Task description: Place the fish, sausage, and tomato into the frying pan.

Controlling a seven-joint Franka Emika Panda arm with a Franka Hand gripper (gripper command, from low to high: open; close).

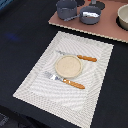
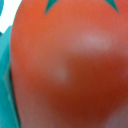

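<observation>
Tomato (image 2: 65, 70) filling nearly the whole wrist view, red and glossy, green calyx tips at one edge, close against the camera. Cannot tell its place relative to the tan plate (image 1: 68, 66). Gripper fingers out of sight: cannot tell whether apart or clamped. Frying pan (image 1: 90, 17) well beyond the plate, beside the dark pot (image 1: 66, 9).

The exterior view looks down at a slant from well back, taking in the placemat (image 1: 67, 70) and the counter (image 1: 20, 30). The wrist view sits pressed close to the tomato (image 2: 70, 70) — its red skin fills the picture. The 2 views share nothing recognisable.
</observation>
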